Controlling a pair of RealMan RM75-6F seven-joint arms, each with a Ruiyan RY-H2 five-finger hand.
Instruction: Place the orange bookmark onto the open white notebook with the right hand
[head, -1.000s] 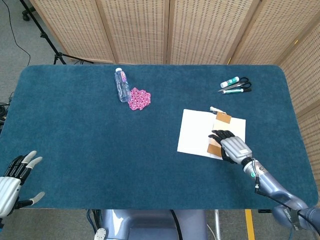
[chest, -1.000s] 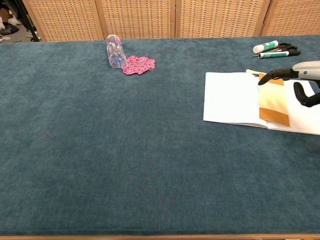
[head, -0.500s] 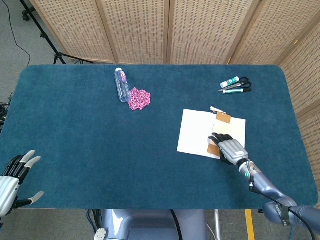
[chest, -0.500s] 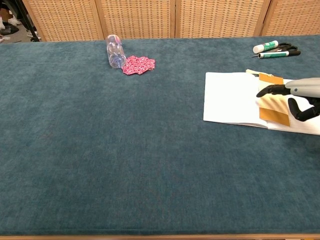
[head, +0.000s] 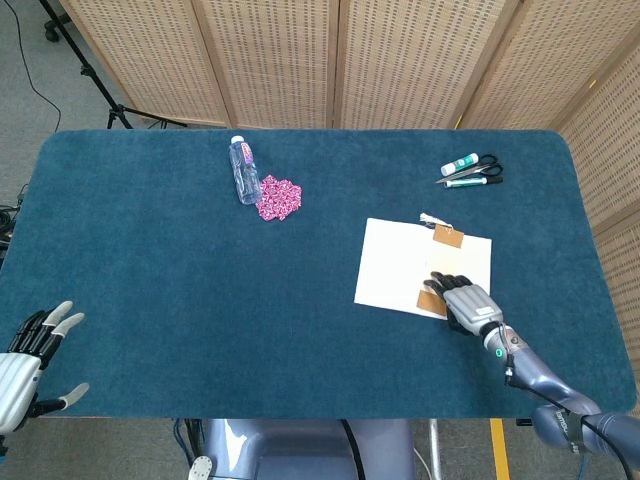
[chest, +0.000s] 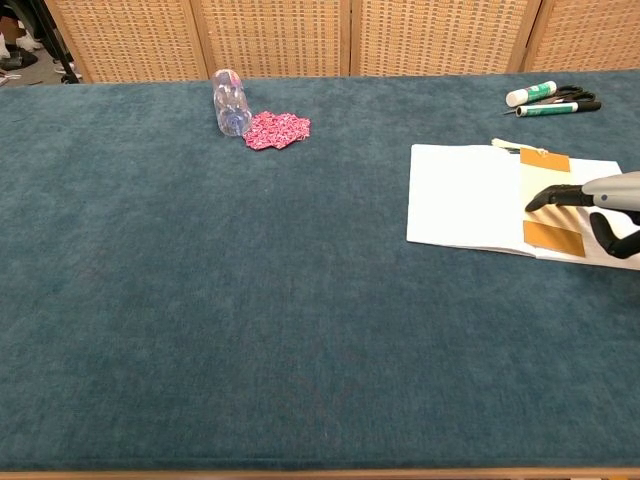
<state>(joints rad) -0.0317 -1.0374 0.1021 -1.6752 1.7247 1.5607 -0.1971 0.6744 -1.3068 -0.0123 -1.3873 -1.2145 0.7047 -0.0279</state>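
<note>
The open white notebook (head: 400, 262) (chest: 465, 195) lies right of the table's middle. On its right-hand page the orange bookmark (head: 446, 237) (chest: 553, 237) lies flat, running from the far edge to the near edge. My right hand (head: 468, 305) (chest: 612, 193) rests on the notebook's near right corner. Its fingers are stretched over the bookmark's near end, and the thumb is curled below with nothing in its grip. My left hand (head: 24, 362) hangs at the near left table edge with its fingers spread and empty. The chest view does not show it.
A clear plastic bottle (head: 242, 170) (chest: 230, 100) lies at the back left beside a pink crumpled piece (head: 279, 196) (chest: 277, 129). A glue stick, scissors and a pen (head: 472, 168) (chest: 531, 110) lie at the back right. A woven screen stands behind the table.
My right hand has moved down onto the notebook, still covering part of the bookmark, which stays flat on the notebook. The left hand has barely moved.
</note>
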